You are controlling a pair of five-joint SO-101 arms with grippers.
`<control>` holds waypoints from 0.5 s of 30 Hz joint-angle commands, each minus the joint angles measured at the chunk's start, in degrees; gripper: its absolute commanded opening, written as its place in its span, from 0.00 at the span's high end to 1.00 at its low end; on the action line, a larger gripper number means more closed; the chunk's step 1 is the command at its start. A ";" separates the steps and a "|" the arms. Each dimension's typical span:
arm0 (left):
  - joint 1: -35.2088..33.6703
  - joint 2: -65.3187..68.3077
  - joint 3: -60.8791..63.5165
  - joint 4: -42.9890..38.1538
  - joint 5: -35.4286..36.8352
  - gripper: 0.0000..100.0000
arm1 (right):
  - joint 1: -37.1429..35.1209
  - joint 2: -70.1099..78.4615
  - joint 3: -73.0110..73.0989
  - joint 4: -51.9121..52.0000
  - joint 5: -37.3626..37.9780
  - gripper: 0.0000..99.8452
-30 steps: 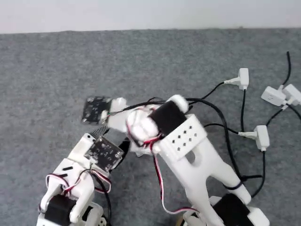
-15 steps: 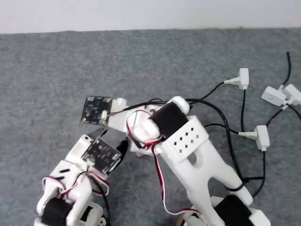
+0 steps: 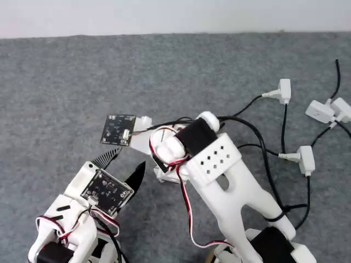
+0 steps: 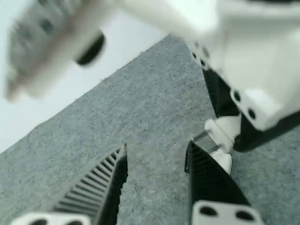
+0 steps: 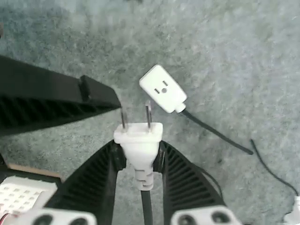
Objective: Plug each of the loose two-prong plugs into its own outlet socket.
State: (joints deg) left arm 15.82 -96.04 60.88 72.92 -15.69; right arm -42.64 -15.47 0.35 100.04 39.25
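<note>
My right gripper (image 5: pixel 139 150) is shut on a white two-prong plug (image 5: pixel 138 138), its prongs pointing at a white outlet socket (image 5: pixel 162 89) that lies on the grey carpet just ahead, well below the plug. A black cord runs from that socket. In the high view the right arm (image 3: pixel 216 159) covers this spot. My left gripper (image 3: pixel 122 166) stands open beside it with nothing between its black fingers (image 4: pixel 103 187); one of them crosses the right wrist view (image 5: pixel 56 101).
Two more white plugs (image 3: pixel 283 91) (image 3: pixel 305 160) on black cords lie at the right of the carpet. Two white socket blocks (image 3: pixel 320 111) (image 3: pixel 343 108) sit at the far right edge. Cords loop under the right arm. The carpet's left half and back are bare.
The left arm has drawn back slightly toward the near-left corner, away from the right arm's wrist, and its fingers are still spread apart. The right arm has barely shifted.
</note>
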 commanded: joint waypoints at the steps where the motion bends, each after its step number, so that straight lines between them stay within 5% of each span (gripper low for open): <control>1: 0.35 0.00 -1.19 -1.93 -0.44 0.80 | -0.13 -2.51 0.26 -1.19 0.79 0.99; 15: 0.35 0.00 1.80 -3.78 1.41 0.80 | -1.01 -2.51 0.09 -0.66 0.97 0.99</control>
State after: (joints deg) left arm 15.82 -96.04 62.99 70.81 -15.16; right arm -43.16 -15.47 0.97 99.60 39.34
